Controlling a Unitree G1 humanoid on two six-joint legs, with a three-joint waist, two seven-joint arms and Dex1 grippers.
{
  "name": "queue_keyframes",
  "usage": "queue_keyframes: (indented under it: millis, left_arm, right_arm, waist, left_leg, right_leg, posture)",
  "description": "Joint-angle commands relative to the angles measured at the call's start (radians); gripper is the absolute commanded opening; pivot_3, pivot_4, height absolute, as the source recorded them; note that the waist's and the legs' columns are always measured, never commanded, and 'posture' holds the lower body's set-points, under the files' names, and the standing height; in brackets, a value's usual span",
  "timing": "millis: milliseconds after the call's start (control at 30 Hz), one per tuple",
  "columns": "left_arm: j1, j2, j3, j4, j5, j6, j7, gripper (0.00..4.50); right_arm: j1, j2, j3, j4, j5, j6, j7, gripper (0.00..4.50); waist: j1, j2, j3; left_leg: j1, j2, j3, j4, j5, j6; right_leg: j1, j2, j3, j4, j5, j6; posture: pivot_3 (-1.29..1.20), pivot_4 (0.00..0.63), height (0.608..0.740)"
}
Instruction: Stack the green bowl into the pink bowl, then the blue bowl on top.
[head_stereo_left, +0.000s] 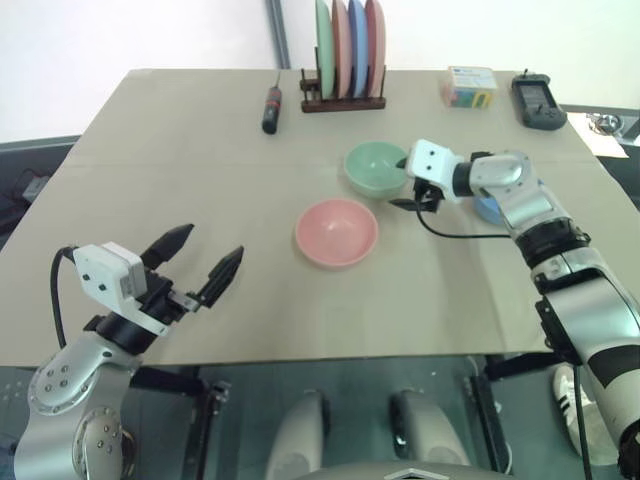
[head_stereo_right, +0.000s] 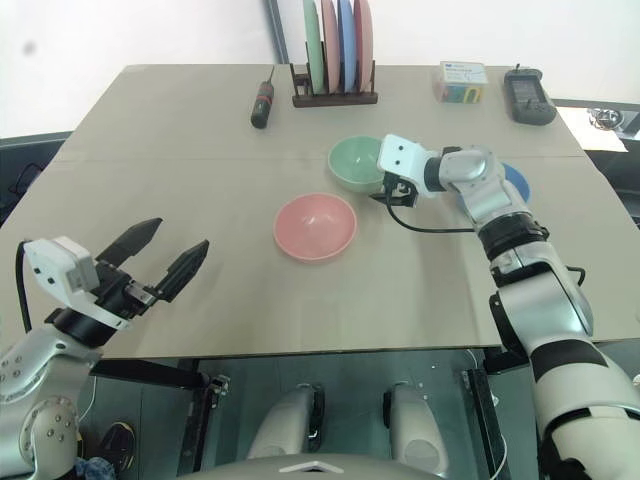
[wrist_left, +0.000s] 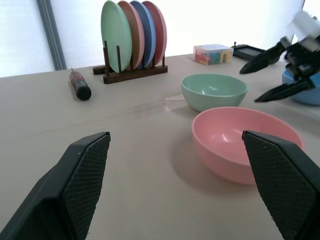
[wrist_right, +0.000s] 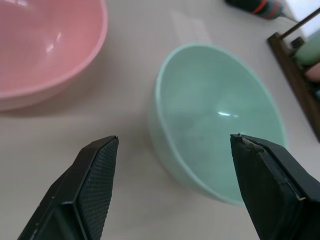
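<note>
The head views show the blue bowl (head_stereo_right: 517, 181) toward the desk's (head_stereo_left: 200, 180) right edge, largely hidden behind the right arm. The right wrist view shows the green bowl (wrist_right: 220, 120) between the spread fingers (wrist_right: 97, 185) of the right gripper (head_stereo_left: 410, 195), without contact. The green bowl sits mid-desk, toward the far edge. The pink bowl (head_stereo_left: 336, 232) sits at the desk centre, empty. The left gripper (head_stereo_left: 205, 260) is at the near left corner, fingers wide apart, holding nothing.
</note>
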Motion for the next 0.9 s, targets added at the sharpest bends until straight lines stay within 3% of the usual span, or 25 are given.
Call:
queue_keyframes:
  millis: [33,200,300,500,533,767,900]
  left_arm:
    - [0.031,-0.010,0.014,-0.076,-0.025,-0.047,0.040,4.49]
    - [0.068,-0.011,0.006,-0.091,-0.033,-0.074,0.066,4.49]
    - [0.078,-0.007,-0.001,-0.096,-0.038,-0.087,0.080,4.50]
    - [0.096,-0.001,-0.011,-0.102,-0.045,-0.108,0.090,4.50]
    - [0.099,0.000,-0.013,-0.101,-0.046,-0.113,0.089,4.50]
    - [0.089,0.021,-0.035,-0.076,-0.052,-0.131,0.074,4.50]
    - [0.073,0.038,-0.050,-0.063,-0.058,-0.135,0.064,4.50]
  right_arm:
    - [-0.086,0.048,0.008,0.132,-0.058,-0.053,-0.066,3.77]
    - [-0.148,0.129,0.024,0.251,-0.133,-0.080,-0.160,3.77]
    - [-0.166,0.160,0.022,0.278,-0.158,-0.087,-0.181,2.90]
    - [-0.174,0.183,0.009,0.291,-0.180,-0.101,-0.188,0.28]
    - [-0.172,0.183,0.008,0.291,-0.183,-0.103,-0.188,0.05]
    - [-0.176,0.166,-0.005,0.268,-0.184,-0.138,-0.176,0.05]
    - [-0.198,0.144,-0.040,0.187,-0.131,-0.176,-0.076,0.05]
  waist:
    - [-0.003,0.000,0.000]
    - [-0.005,0.000,0.000]
    - [-0.006,0.001,0.000]
    - [-0.004,0.001,0.000]
    - [-0.004,0.001,0.000]
    - [-0.006,0.001,0.001]
    - [-0.005,0.002,0.001]
  left_leg:
    - [0.000,0.000,0.000,0.000,0.000,0.000]
    - [0.001,0.000,0.000,-0.001,0.000,0.000]
    - [0.001,0.000,0.000,-0.001,0.000,0.000]
    - [0.000,0.000,0.000,-0.001,0.000,0.000]
    - [0.000,0.000,0.000,-0.001,0.000,0.000]
    - [0.000,0.000,0.000,-0.002,0.000,0.000]
    - [0.000,0.000,0.000,-0.002,0.000,0.000]
  right_leg:
    - [0.000,0.000,0.000,0.000,0.000,0.000]
    - [-0.001,0.000,0.000,0.000,0.000,0.000]
    - [-0.001,0.000,0.001,0.000,0.000,0.000]
    - [-0.001,0.000,0.000,0.000,0.000,0.000]
    - [-0.001,0.000,0.000,0.000,0.000,0.000]
    - [-0.002,0.001,0.000,0.000,-0.001,-0.001]
    - [-0.002,0.001,0.000,0.000,-0.001,-0.001]
  posture:
    - [0.00,0.150,0.740]
    - [0.00,0.150,0.740]
    - [0.00,0.150,0.740]
    - [0.00,0.150,0.740]
    - [0.00,0.150,0.740]
    - [0.00,0.150,0.740]
    - [0.00,0.150,0.740]
